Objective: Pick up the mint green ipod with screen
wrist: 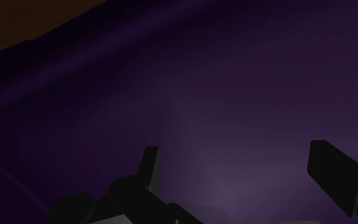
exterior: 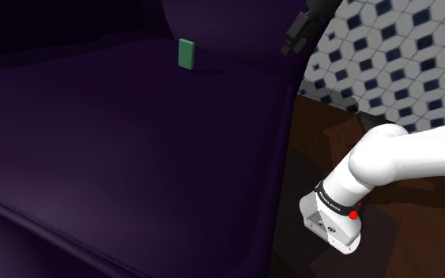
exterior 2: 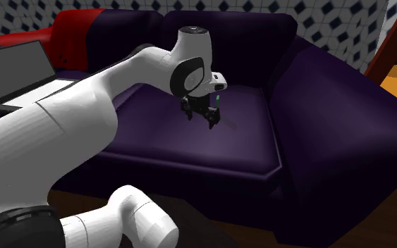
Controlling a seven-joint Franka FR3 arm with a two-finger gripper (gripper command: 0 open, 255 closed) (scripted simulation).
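Observation:
The mint green iPod (exterior: 185, 54) stands upright on the dark purple sofa seat (exterior: 118, 134), a little in front of the backrest. My gripper (exterior: 290, 43) hangs in the air well to the shoulder view's right of it, over the seat's edge and not touching it. In the second exterior view the gripper (exterior 2: 200, 118) hovers above the seat cushion (exterior 2: 239, 134), and a thin teal strip (exterior 2: 218, 103) beside one finger may be the iPod behind it. In the wrist view the gripper (wrist: 238, 168) is open, its fingers (wrist: 149, 165) far apart with only purple cushion between them.
The sofa has a backrest (exterior 2: 225, 35) and a thick armrest (exterior 2: 331, 106). A red cushion (exterior 2: 84, 28) and a grey laptop (exterior 2: 13, 70) lie at the second exterior view's left. A tiled wall (exterior: 394, 55) and wooden floor (exterior: 323, 142) flank the sofa.

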